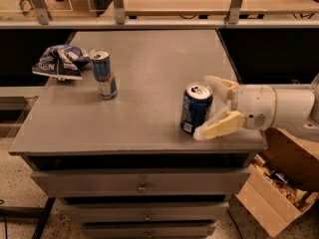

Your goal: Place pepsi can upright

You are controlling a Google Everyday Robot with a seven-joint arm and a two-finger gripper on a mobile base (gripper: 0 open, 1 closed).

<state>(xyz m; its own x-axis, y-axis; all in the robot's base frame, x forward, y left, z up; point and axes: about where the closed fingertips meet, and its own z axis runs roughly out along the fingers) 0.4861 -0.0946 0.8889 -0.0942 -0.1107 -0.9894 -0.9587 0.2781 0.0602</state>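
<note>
On the flat top of the grey metal drawer cabinet (149,49), the dark navy-blue pepsi can (195,111) stands upright near the front right corner. The cream two-finger gripper (208,107) sits just right of it, fingers spread, one behind the can and one in front. Well to the left and further back stands a slim blue-and-silver can (103,73), with a crumpled blue-and-white snack bag (60,62) just left of it. An open brown cardboard box (279,203) lies on the floor, right of the cabinet
</note>
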